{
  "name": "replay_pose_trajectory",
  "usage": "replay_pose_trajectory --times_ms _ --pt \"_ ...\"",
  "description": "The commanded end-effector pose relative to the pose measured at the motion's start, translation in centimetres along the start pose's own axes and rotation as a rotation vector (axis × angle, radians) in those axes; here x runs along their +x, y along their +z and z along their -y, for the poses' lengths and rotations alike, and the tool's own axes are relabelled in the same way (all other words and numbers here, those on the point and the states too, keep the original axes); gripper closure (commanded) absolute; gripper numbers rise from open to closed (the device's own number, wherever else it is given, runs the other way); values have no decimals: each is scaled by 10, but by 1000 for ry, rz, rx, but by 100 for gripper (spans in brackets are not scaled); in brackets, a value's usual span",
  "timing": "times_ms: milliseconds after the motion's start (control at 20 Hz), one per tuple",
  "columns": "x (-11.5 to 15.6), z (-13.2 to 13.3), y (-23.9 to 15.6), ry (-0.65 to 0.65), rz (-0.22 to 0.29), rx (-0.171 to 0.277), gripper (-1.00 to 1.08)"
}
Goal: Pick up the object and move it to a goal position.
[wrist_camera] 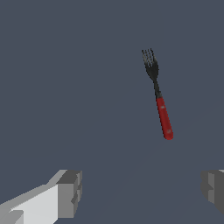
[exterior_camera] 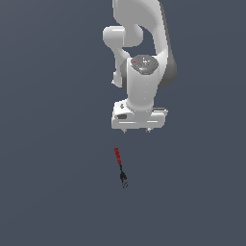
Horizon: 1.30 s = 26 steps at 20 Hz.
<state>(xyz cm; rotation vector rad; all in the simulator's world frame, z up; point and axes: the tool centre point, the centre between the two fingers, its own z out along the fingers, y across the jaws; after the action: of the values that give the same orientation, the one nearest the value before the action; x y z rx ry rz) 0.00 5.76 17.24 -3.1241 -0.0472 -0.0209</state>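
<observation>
Tool (wrist_camera: 140, 192): fingers spread wide, nothing held. Fork (wrist_camera: 158, 94) lies flat on tabletop (exterior_camera: 48, 192), ahead of tool and apart from it, beyond gap between fingers. Long axis runs away from tool: red handle nearer, black prongs farther.

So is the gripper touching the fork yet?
Apart. In the wrist view the fork lies clear of both open jaws; the exterior view shows bare floor between the gripper and it.

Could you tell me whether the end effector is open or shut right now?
Open. In the wrist view the end effector shows its two fingers set wide apart, with nothing between them; the fork lies apart.
</observation>
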Motion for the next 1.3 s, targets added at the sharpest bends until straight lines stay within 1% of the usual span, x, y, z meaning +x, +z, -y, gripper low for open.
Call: replay_pose_trajectory --times_ms 0,250,550,950,1250 --pt "0 -1 1 1 1 0 -92" --pt "8 -6 7 -15 1 -2 -92" --pt "26 -17 25 -55 4 -6 -92" --pt "60 -44 67 -140 9 -12 -92" --pt "77 -63 96 -191 13 -14 -92"
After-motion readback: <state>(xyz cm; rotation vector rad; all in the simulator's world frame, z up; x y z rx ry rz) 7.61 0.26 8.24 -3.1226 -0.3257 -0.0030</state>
